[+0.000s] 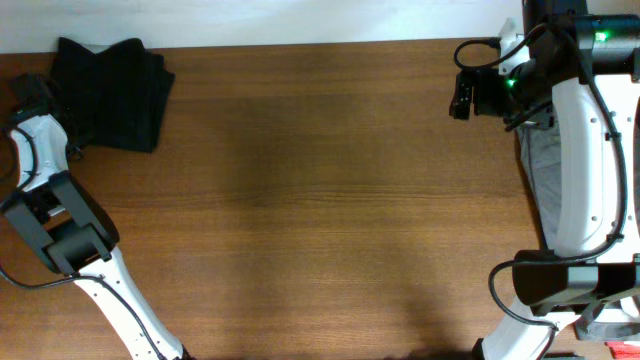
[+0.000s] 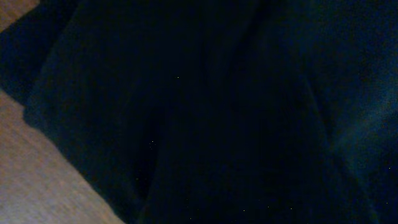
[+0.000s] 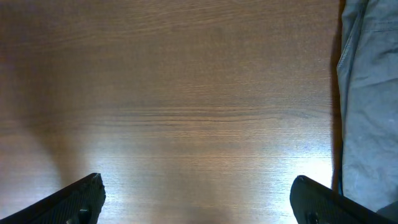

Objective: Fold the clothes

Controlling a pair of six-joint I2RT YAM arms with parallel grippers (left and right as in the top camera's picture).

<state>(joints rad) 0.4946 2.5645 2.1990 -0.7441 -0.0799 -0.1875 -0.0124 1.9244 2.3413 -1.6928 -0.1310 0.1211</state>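
Note:
The black shorts (image 1: 108, 92) lie in a folded bundle at the table's far left corner. In the left wrist view the black fabric (image 2: 217, 112) fills almost the whole frame, and my fingers do not show there. My left gripper (image 1: 32, 92) sits at the bundle's left edge; its jaws cannot be made out. My right gripper (image 1: 462, 97) hovers over bare wood at the far right. It is open and empty, with its fingers wide apart (image 3: 200, 202). A grey garment (image 1: 541, 168) lies at the table's right edge, also seen in the right wrist view (image 3: 370, 112).
The brown wooden table (image 1: 320, 200) spans the view. The right arm's white links (image 1: 590, 170) run along the right edge over the grey garment. A bit of red (image 1: 603, 350) shows at the bottom right corner.

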